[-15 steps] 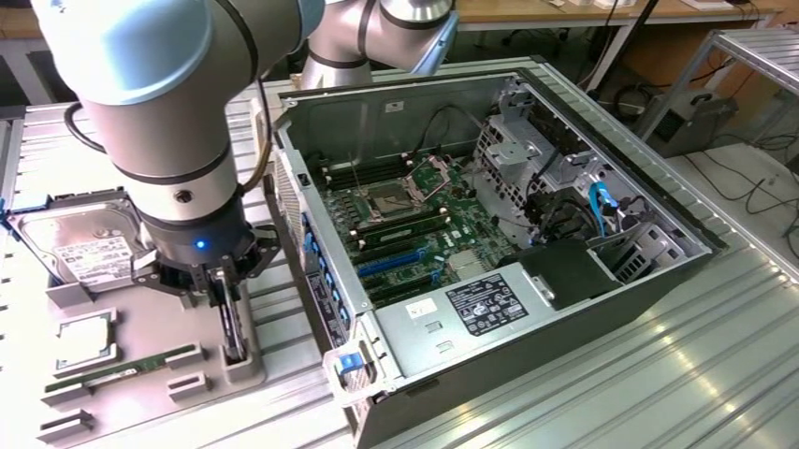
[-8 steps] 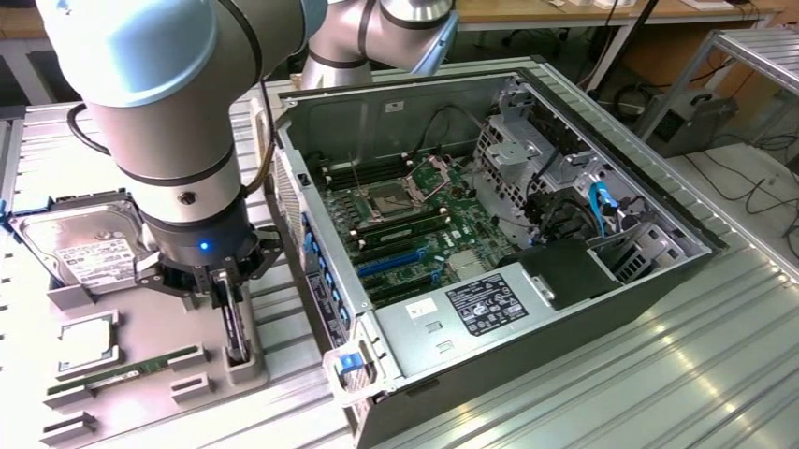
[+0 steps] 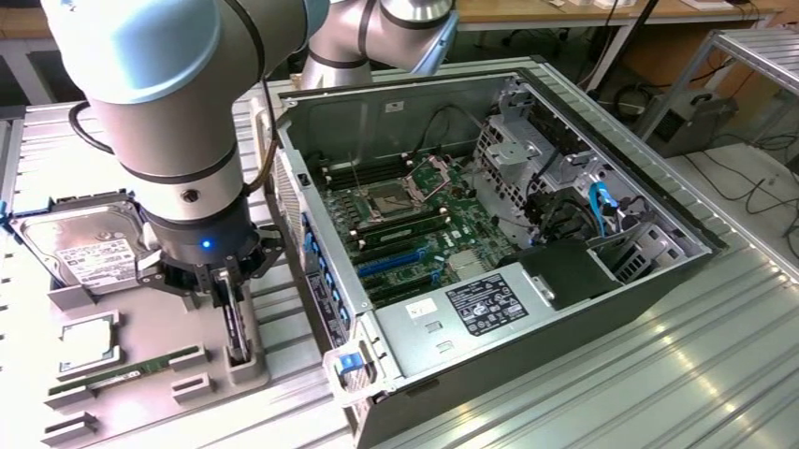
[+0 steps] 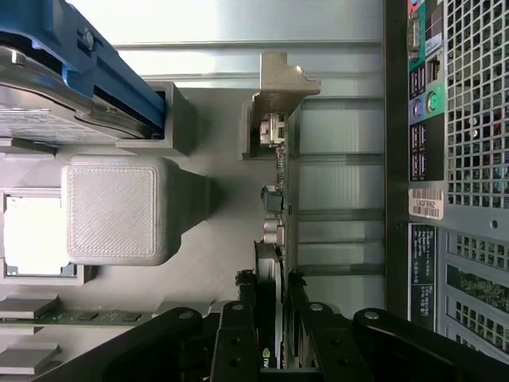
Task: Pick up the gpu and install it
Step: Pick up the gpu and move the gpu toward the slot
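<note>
We see a Universal Robots arm (image 3: pixel 163 112) built of thick, round, silver-grey housings with pale blue end caps (image 3: pixel 138 42), split by thin black seams. Its blue light (image 3: pixel 206 246) glows on a black collar. Just above the blue light, a small dark round screw (image 3: pixel 190 195) sits in the silver shell. Further above the blue light, black cables (image 3: pixel 78 126) loop out beside the housing. Below the blue light is the black gripper (image 3: pixel 232 323), made of angular linkage bars. In the wrist view we make out the gripper (image 4: pixel 269 280) as matte black links with round silver pivot pins (image 4: pixel 184 316) and two narrow black fingers (image 4: pixel 242 318).
</note>
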You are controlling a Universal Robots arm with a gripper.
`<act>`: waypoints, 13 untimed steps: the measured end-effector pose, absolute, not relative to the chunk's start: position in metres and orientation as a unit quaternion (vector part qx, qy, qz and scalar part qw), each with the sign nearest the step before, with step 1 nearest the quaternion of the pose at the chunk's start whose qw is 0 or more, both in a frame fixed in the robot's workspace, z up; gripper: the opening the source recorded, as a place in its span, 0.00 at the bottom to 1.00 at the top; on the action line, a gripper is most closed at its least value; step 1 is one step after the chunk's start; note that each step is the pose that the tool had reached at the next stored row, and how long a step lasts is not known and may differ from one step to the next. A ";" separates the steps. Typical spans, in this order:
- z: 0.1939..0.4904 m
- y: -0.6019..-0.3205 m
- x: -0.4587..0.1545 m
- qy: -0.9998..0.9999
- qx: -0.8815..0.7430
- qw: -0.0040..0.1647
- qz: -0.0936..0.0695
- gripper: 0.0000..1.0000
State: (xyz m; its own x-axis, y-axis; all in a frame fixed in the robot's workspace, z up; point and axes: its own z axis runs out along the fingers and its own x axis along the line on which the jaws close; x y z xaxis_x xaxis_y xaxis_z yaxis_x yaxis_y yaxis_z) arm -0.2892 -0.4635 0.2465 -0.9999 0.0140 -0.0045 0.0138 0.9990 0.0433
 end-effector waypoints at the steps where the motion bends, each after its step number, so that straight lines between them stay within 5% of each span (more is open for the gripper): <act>1: 0.247 -0.463 -0.289 1.000 0.007 0.002 0.022 0.26; 13: 0.261 -0.463 -0.289 1.000 0.004 0.001 0.022 0.26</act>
